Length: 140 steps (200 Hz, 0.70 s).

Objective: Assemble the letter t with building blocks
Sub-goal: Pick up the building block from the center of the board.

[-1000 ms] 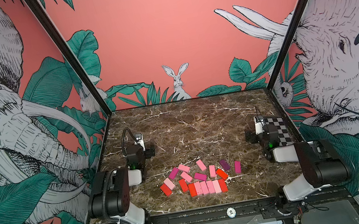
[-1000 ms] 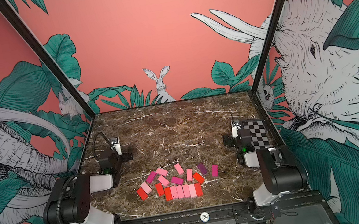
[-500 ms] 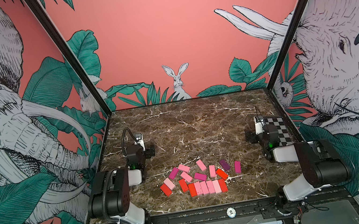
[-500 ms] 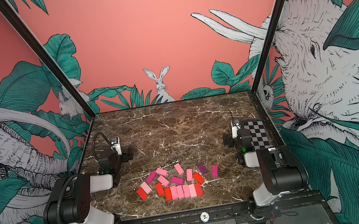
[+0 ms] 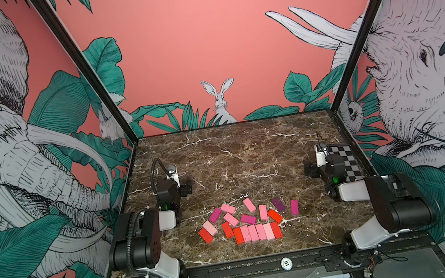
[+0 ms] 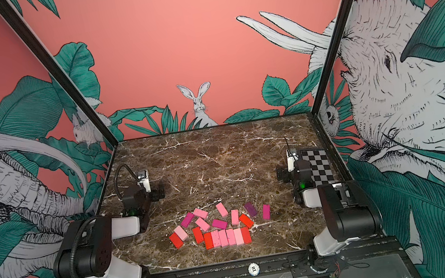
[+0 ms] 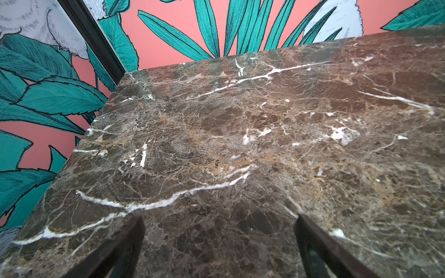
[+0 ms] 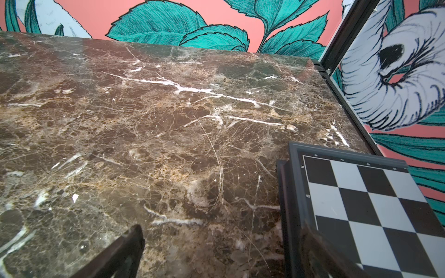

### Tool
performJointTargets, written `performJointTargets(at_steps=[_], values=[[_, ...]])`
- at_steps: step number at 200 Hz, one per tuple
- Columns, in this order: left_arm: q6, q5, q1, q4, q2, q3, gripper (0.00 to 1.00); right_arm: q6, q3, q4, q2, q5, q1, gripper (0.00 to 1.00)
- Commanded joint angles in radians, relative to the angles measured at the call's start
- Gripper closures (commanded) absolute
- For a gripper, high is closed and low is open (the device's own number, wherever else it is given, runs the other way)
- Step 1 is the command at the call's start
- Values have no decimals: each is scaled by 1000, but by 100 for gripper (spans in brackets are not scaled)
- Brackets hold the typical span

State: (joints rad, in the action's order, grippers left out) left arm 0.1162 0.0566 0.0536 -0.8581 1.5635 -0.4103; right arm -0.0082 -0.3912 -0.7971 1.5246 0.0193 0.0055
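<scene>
The building blocks [image 5: 247,224] lie flat in a loose cluster at the front middle of the marble table, seen in both top views, in red, pale pink, pink, magenta and dark purple. At the front of the cluster [image 6: 220,225], several blocks [image 5: 256,232] stand side by side in a row with a red one at each end. My left gripper [image 5: 173,184] rests low at the left, behind the blocks, open over bare marble [image 7: 219,220]. My right gripper [image 5: 322,164] rests at the right, also open [image 8: 221,227] and empty. Neither wrist view shows a block.
A black-and-white checkerboard plate [image 5: 344,160] lies by the right wall beside my right gripper; in the right wrist view one finger overlaps the plate's dark frame [image 8: 286,192]. Printed walls close the table's left, back and right sides. The marble table [image 5: 235,149] behind the blocks is bare.
</scene>
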Motion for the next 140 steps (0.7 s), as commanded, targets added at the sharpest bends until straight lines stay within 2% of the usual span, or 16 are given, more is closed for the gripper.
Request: performJointTargets(at_steps=[1,24,38,52,66,94,114,140], values=[[1,-11,-6,-6,-11,-6,1,-5,-20,-34,4,1,-6,2],[3,-8,-6,-16,-13,-6,1,12,-30,-25,-5,-38,-6,2],[6,-7,-5,43,-57,-18,1,18,-59,72,-54,-49,-5,2],[2,8,-5,134,-146,-27,1,49,-111,260,-131,-79,-6,2],[-15,14,-1,263,-265,-40,1,156,-159,435,-205,-144,-5,2],[-47,58,52,535,-458,-111,1,285,-223,834,-382,-159,33,2],[-62,110,114,726,-515,-185,1,315,-249,1069,-499,-189,85,2],[-145,45,130,916,-574,-247,1,383,-307,1330,-593,-180,115,5]])
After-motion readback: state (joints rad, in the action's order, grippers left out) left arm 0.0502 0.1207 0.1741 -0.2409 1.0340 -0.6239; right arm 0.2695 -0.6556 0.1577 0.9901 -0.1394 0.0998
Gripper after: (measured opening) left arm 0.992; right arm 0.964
